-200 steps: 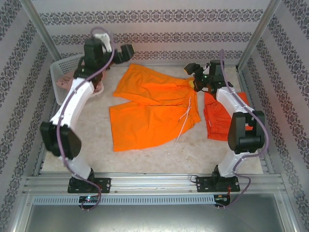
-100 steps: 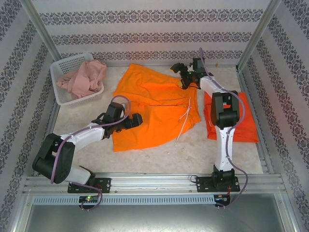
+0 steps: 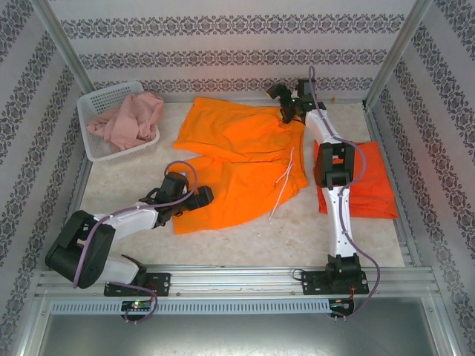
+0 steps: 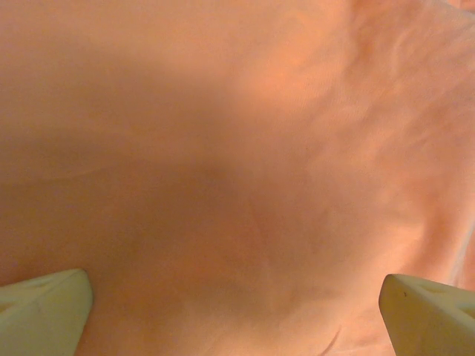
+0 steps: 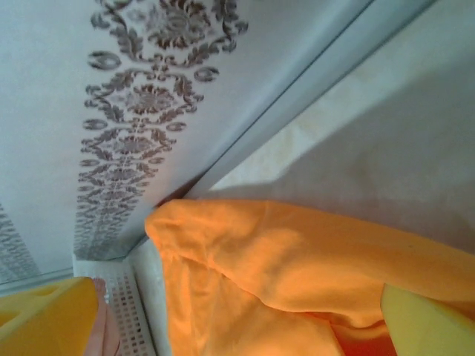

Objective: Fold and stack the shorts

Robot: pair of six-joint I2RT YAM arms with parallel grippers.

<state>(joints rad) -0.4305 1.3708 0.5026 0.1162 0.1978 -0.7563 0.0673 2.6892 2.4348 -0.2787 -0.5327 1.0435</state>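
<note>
The bright orange shorts [image 3: 237, 156] lie spread flat mid-table, with a white cord [image 3: 284, 182] trailing off their right side. My left gripper [image 3: 199, 197] hovers low over their near left leg, open; orange cloth [image 4: 237, 148] spans the space between its fingertips [image 4: 44, 311]. My right gripper [image 3: 283, 101] is at the shorts' far right corner by the back wall, open, with the orange edge [image 5: 297, 252] just ahead of it. The red-orange shorts [image 3: 375, 189] lie folded on the right, partly under the right arm. The dusty pink shorts [image 3: 128, 119] are heaped in the basket.
A white mesh basket [image 3: 95, 104] stands at the far left corner; its wall [image 5: 133, 311] also appears past the orange cloth in the right wrist view. Patterned walls [image 5: 133, 111] and metal posts close in the table on three sides.
My left arm swung from the basket down to the near left leg of the orange shorts. My right gripper moved toward the back wall at the shorts' far corner and opened fully.
</note>
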